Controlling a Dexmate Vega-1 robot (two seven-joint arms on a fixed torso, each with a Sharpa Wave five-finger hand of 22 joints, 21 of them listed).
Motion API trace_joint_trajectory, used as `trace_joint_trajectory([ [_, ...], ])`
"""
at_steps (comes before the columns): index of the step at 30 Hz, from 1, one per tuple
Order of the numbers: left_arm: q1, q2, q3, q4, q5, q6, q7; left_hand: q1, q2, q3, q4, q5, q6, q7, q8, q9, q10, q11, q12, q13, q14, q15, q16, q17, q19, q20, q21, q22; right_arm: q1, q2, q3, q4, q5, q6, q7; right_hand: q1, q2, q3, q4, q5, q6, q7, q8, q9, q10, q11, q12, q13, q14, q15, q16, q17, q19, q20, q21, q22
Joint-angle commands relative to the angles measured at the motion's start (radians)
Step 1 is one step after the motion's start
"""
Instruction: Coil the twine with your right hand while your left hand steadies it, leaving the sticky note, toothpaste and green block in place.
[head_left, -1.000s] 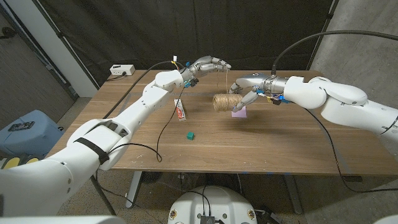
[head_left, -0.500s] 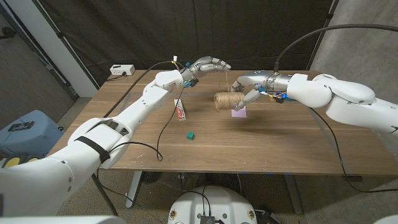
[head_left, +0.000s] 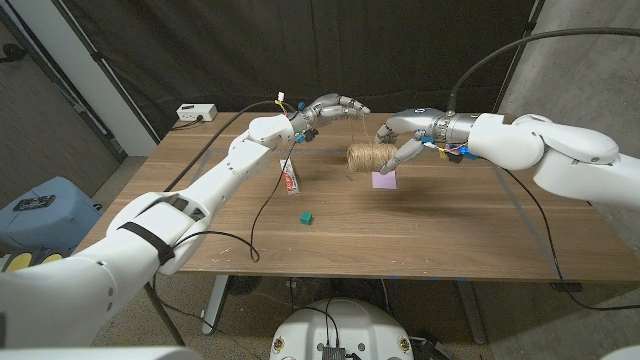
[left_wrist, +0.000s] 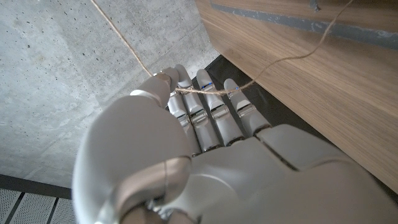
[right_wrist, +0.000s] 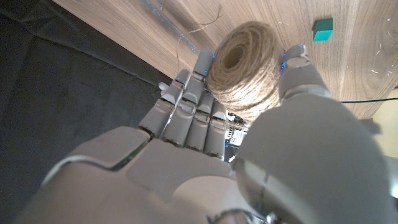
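— Head view: what sits around my spool?
— One toothpaste tube (head_left: 290, 177), one green block (head_left: 306, 216), one purple sticky note (head_left: 384, 180) just beside the twine spool (head_left: 367, 158); a white box (head_left: 196, 113) at the far corner.
— My fingers?
— Right hand (head_left: 402, 136) grips the spool above the table. Left hand (head_left: 332, 106) pinches the strand (left_wrist: 205, 92), fingers nearly straight.

Wooden table (head_left: 420, 235) as landmark. White box (head_left: 196, 113) with cable on table's far left corner. Black curtain (head_left: 300, 45) hangs behind table's far edge. Grey concrete wall (head_left: 580, 70) beyond table's right end. Blue bin (head_left: 45, 210) on floor off table's left side, dark item on its lid. White slanted beam (head_left: 90, 70) stands left of table, behind bin.
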Motion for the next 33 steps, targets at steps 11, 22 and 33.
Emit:
trace_joint_trajectory([
  [11,0.038,0.028,0.011,-0.038,0.032,0.036,0.053,0.003,0.003,-0.003,-0.003,0.004,0.005,0.0,0.007,0.003,0.009,-0.002,-0.008,0.006,0.009,0.002,-0.004,0.006,0.004,0.001,0.007,0.005,-0.006,-0.013,0.041,0.002,0.046,0.013,-0.013,0.162,0.17,-0.002,-0.001,0.006,0.209,-0.194,0.005,0.005,0.158,-0.146,-0.001,0.006,0.005,-0.116,-0.004,0.005,0.007,-0.085,0.0,0.003],
  [22,0.067,0.054,0.014,-0.077,0.036,0.081,0.084,0.006,0.002,-0.002,-0.004,0.005,0.005,0.0,0.007,0.003,0.009,-0.001,-0.011,0.006,0.005,0.003,-0.007,0.007,0.003,0.0,0.007,0.005,0.009,0.009,0.035,0.03,0.042,0.039,-0.012,0.16,0.171,-0.003,0.0,0.006,0.211,-0.196,0.005,0.005,0.159,-0.145,-0.002,0.007,0.006,-0.115,-0.006,0.005,0.008,-0.085,0.0,0.003],
  [33,0.091,0.064,0.015,-0.107,0.032,0.103,0.1,0.006,0.002,-0.002,-0.003,0.005,0.002,0.0,0.006,0.003,0.008,-0.001,-0.012,0.008,0.006,0.001,-0.008,0.007,0.002,0.0,0.007,0.005,0.008,0.007,0.045,0.035,0.043,0.051,-0.029,0.16,0.17,-0.004,-0.001,0.006,0.211,-0.194,0.005,0.005,0.159,-0.145,-0.003,0.007,0.008,-0.116,-0.008,0.006,0.008,-0.085,-0.001,0.003],
])
